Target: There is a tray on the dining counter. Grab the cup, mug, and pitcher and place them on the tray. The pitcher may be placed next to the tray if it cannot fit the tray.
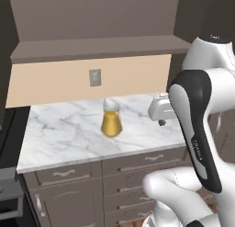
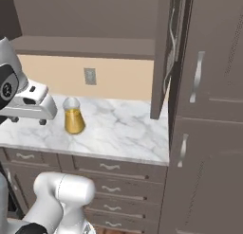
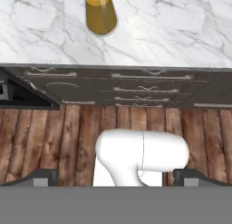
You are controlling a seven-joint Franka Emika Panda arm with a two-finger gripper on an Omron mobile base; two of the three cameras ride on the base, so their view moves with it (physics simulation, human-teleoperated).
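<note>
The pitcher [image 1: 111,122] [image 2: 74,120] [image 3: 101,14], clear glass holding orange-yellow liquid, stands upright near the middle of a short marble top with drawers [image 1: 59,134] [image 2: 123,129]. My gripper [image 2: 28,120] [image 3: 117,177] hangs open and empty. It points down, short of the pitcher on the robot's side and about level with it. In the hand view its fingertips [image 3: 41,175] stand wide apart over the wooden floor in front of the drawers. The tray, cup, mug and dining counter are out of view.
A tall dark cabinet [image 2: 204,133] closes off the counter's right end, and a cabinet door [image 2: 163,62] hangs open above it. A shelf [image 1: 92,47] runs over the counter. A dark appliance [image 1: 9,184] stands at the left. Wooden floor [image 3: 68,137] lies in front of the drawers [image 3: 136,89].
</note>
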